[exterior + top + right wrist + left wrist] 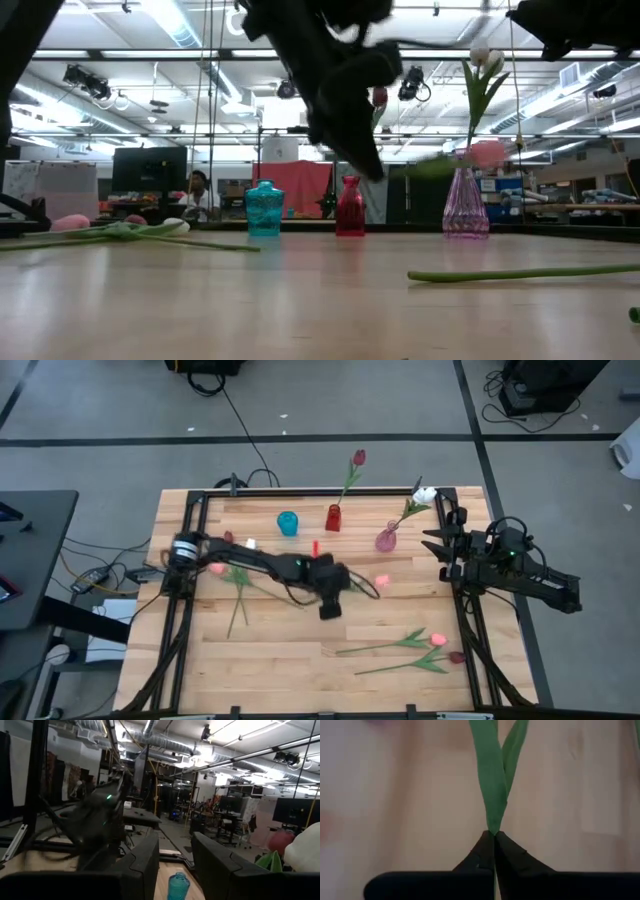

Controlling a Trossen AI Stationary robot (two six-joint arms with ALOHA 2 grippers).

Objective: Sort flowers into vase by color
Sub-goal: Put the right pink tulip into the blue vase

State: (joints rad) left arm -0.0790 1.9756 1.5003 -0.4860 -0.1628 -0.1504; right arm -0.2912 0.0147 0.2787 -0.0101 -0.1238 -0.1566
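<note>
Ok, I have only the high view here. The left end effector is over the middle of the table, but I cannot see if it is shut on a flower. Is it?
Observer: Yes. In the left wrist view the left end effector is shut on the green leaves of a flower. The flower's head is outside that view.
Operator: Is it down on the wood or lifted?
Observer: Lifted. In the low view it hangs well above the table.
Operator: And does the right end effector hold anything?
Observer: No. Its wrist view shows the right end effector open with nothing between the fingers, facing the blue vase.
</note>
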